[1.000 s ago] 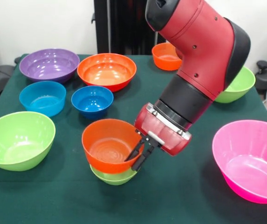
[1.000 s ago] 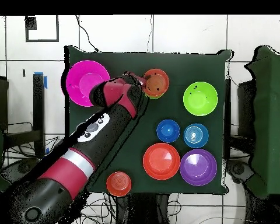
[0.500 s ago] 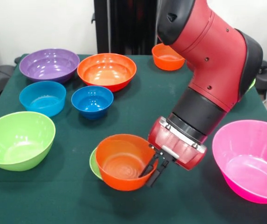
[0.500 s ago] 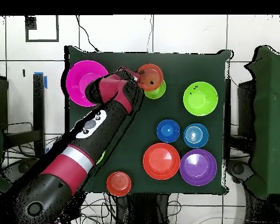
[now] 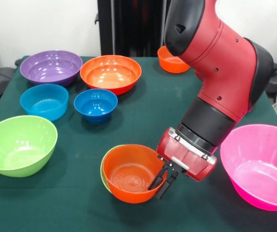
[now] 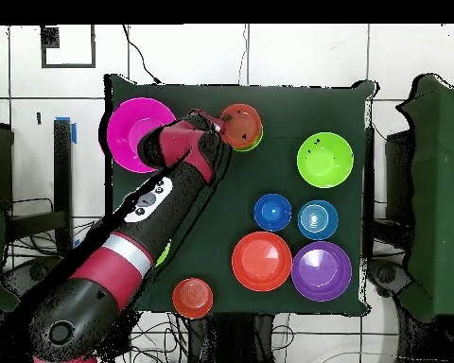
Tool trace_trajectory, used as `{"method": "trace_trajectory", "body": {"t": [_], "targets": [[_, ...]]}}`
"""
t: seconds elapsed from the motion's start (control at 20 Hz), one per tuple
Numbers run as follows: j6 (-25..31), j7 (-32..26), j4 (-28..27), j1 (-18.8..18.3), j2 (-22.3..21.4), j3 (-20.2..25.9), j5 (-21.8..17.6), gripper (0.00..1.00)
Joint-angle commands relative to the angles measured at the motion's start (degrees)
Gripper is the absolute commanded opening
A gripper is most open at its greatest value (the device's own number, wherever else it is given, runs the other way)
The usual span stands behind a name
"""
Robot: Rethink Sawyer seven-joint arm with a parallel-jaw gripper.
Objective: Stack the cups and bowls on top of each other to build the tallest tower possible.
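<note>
dark green cloth covers the table (image 5: pixel 157 106), with bowls spread across it. near its front edge the gripper (image 5: pixel 163 181) has its black fingers (image 5: pixel 155 178) pinched on the right rim of an orange bowl (image 5: pixel 128 175), one finger inside the rim and one outside. that bowl sits low, tilted slightly, over a small lime green bowl (image 5: pixel 102 170) of which only a sliver of rim shows at its left. a pink bowl (image 5: pixel 259 164) lies to the right, a large lime green bowl (image 5: pixel 17 145) well apart to the left.
</note>
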Motion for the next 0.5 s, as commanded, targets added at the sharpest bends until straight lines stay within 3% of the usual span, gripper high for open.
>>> {"method": "trace_trajectory", "body": {"t": [0.05,0.5], "targets": [[3.24,7.83,0.0,-0.88,-2.1,8.2,-0.17,0.0],[-1.12,3.88,7.57,-1.02,-8.82,14.26,-4.27,0.0]]}}
